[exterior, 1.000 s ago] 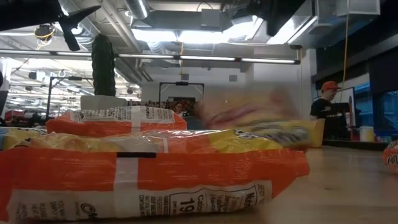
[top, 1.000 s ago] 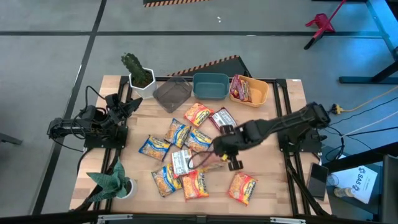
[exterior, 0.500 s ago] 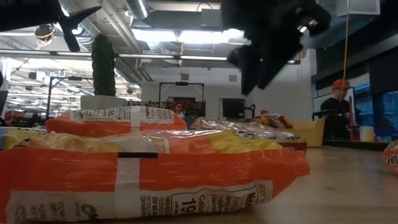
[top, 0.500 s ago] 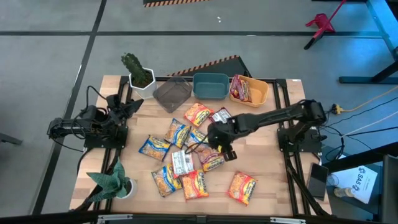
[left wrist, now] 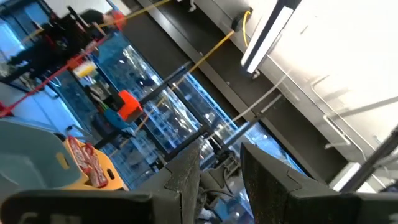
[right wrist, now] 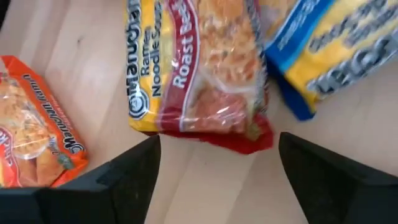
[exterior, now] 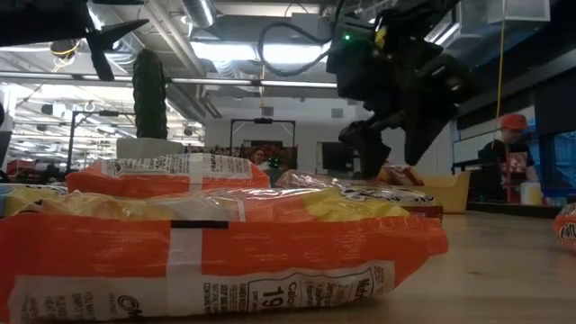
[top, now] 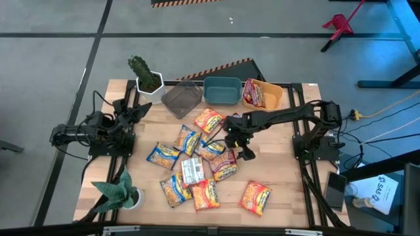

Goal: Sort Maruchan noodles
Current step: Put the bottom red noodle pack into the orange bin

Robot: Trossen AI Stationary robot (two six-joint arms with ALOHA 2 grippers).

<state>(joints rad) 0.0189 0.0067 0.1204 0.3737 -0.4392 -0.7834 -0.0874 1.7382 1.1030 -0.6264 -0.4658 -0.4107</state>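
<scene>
Right gripper (right wrist: 214, 171) above crosswise red packet (right wrist: 196, 68)

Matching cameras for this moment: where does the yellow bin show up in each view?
High view: the yellow bin is at the table's far edge, the rightmost of three bins.
Low view: the yellow bin is far back, right of centre.
Left wrist view: the yellow bin is beyond the fingers, next to the teal bin.
Right wrist view: not in it.
Shared landmark: the teal bin beside it, in the high and left wrist views.
</scene>
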